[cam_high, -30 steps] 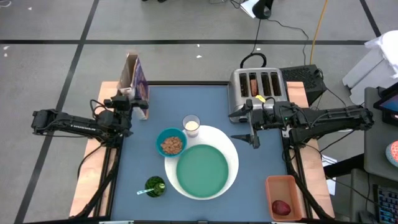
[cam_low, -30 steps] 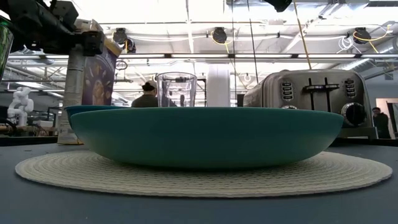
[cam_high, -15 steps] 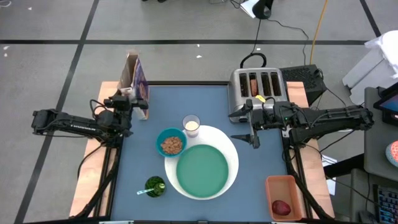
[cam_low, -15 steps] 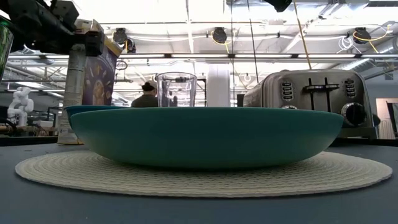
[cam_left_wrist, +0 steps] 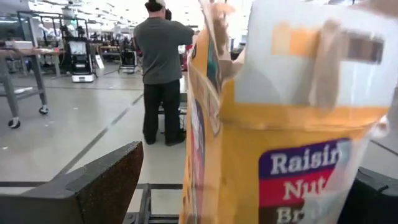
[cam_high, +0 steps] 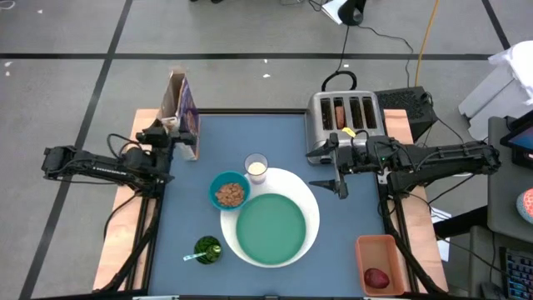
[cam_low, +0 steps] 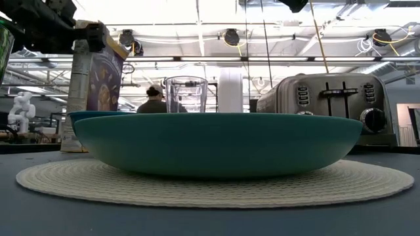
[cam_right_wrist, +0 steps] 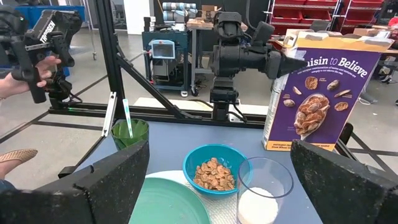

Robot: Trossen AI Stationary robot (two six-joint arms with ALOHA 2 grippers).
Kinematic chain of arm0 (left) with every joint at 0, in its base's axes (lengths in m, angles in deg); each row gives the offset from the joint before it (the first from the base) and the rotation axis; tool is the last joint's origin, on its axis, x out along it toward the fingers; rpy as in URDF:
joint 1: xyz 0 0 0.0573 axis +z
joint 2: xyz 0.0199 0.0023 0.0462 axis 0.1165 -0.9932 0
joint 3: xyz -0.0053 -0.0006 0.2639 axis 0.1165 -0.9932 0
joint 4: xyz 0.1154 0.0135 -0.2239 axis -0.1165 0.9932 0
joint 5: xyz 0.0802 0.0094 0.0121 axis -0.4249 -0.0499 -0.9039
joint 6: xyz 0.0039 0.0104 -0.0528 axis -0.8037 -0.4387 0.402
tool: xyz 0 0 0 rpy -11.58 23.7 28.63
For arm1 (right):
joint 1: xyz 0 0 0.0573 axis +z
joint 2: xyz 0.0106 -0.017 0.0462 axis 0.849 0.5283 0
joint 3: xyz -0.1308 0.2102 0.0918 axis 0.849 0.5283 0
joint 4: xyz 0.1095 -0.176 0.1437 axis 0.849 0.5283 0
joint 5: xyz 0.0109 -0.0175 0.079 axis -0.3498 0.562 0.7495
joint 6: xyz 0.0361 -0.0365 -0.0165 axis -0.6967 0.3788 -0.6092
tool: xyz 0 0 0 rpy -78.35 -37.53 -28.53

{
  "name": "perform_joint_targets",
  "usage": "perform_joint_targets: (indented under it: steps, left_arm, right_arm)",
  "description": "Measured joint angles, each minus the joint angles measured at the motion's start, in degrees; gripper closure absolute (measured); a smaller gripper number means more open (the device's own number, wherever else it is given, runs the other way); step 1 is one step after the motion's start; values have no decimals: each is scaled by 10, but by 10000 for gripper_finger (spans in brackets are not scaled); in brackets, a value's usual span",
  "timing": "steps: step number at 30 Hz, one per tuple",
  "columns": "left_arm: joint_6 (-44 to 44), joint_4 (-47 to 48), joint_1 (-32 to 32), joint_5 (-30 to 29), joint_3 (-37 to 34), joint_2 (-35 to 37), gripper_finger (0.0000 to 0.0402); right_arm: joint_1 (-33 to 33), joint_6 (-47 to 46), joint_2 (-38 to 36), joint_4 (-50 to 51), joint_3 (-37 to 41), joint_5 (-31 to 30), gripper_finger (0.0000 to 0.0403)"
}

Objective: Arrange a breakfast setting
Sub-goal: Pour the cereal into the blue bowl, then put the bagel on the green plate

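On the bench (cam_high: 191, 200) there is one teal plate (cam_high: 271, 228) resting on one larger white woven placemat, one small teal bowl (cam_high: 229, 192) holding cereal, one glass of milk (cam_high: 256, 167), one purple cereal box (cam_high: 185, 108), one green cup (cam_high: 207, 248) with a spoon (cam_high: 191, 257) in it, one four-slot toaster (cam_high: 344, 119) with a brown bagel (cam_high: 340, 117) in a slot, and one orange tray (cam_high: 379, 247) holding a red apple (cam_high: 376, 277).

The bench top is dark blue with bare wooden edges on both sides, standing on a grey floor crossed by dark tape lines. The low view shows a workshop ceiling with lamps, and a person stands in the room beyond the bench.

The left end effector (cam_high: 176, 139) sits at the box's upper edge at the far left corner; it is not gripping the carton. The bowl and glass lie between this end effector and the plate. The right end effector (cam_high: 340, 188) hovers just in front of the toaster beside the white placemat's rim, its fingers spread apart and empty.
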Motion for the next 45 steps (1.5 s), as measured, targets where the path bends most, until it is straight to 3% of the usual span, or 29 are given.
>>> perform_joint_targets:
  steps: [15,32,39,45]
  left_arm:
    - [-26,-38,-16,74,3,7,9]
    - [-133,-36,-15,78,140,7,9]
    - [-145,-28,-16,107,178,6,9]
    - [-169,9,-43,107,208,6,9]
  right_arm:
    - [0,0,0,0,0,0,18]
    - [0,0,0,0,0,0,18]
    - [0,0,0,0,0,0,18]
    - [0,0,0,0,0,0,18]
